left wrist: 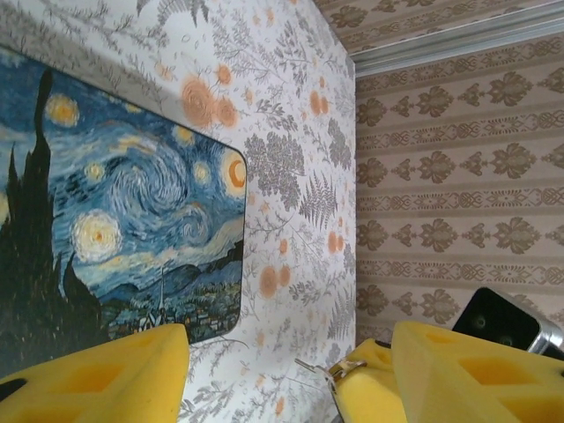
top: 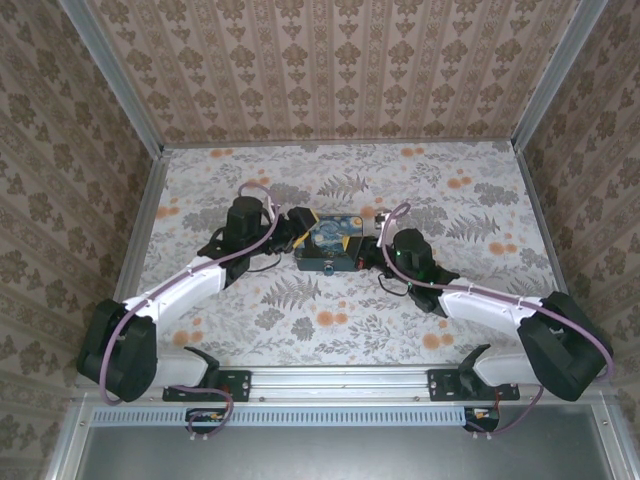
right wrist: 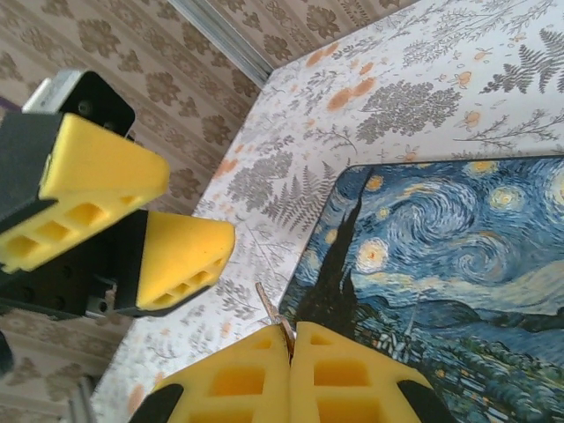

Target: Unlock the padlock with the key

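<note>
At the middle of the tabletop [top: 420, 300] sits the painted box [top: 330, 240], flanked by the left claw [top: 298, 228] at its 10 o'clock corner and the right claw [top: 368, 252] at about 4 o'clock. This looks like a handover pose, with both tips brought close so the key can sit firmly in one grip before it goes to the lock.

In its own wrist view, the right claw [right wrist: 291, 339] is pressed fully together on the key [right wrist: 266, 304]. A thin silvery sliver pokes out beyond the yellow pads, probably left free for aiming.

The left claw [left wrist: 286, 352] stands well apart, holding and touching nothing. The key [left wrist: 313, 366] lies outside the gap between its fingers.

The padlock [top: 327, 268] appears to be the tiny dark speck at the box's 6 o'clock edge, too small to read. Neither claw is touching it.
</note>
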Motion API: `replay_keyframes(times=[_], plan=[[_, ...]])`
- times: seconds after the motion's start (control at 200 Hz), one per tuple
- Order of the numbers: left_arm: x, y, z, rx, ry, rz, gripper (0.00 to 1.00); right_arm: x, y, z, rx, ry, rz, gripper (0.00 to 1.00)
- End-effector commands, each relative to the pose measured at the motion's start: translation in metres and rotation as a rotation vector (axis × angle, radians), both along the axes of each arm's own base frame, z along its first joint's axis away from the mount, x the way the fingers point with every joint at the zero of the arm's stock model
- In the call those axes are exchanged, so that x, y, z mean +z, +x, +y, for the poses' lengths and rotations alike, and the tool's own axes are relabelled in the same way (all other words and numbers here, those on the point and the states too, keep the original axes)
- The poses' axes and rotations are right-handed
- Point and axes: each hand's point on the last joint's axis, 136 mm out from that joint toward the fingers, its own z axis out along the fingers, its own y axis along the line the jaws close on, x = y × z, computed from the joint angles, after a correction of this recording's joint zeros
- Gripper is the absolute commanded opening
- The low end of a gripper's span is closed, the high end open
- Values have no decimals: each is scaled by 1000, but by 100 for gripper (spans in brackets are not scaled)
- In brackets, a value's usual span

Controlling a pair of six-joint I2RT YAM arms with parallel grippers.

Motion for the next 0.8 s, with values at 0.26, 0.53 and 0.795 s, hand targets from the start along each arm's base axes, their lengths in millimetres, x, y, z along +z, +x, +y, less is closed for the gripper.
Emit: replay_keyframes(times=[0.26,0.53,0.795], plan=[[3,-9,-10,49,-92,186,60,23,-6,14,-36,-244,-205,0],[0,-9,-24,44,-102,218,49,33,-14,38,-5,-362,-287,0],[-3,-10,-29,52,-100,229,42,33,-16,47,-13,-479,-341,0]])
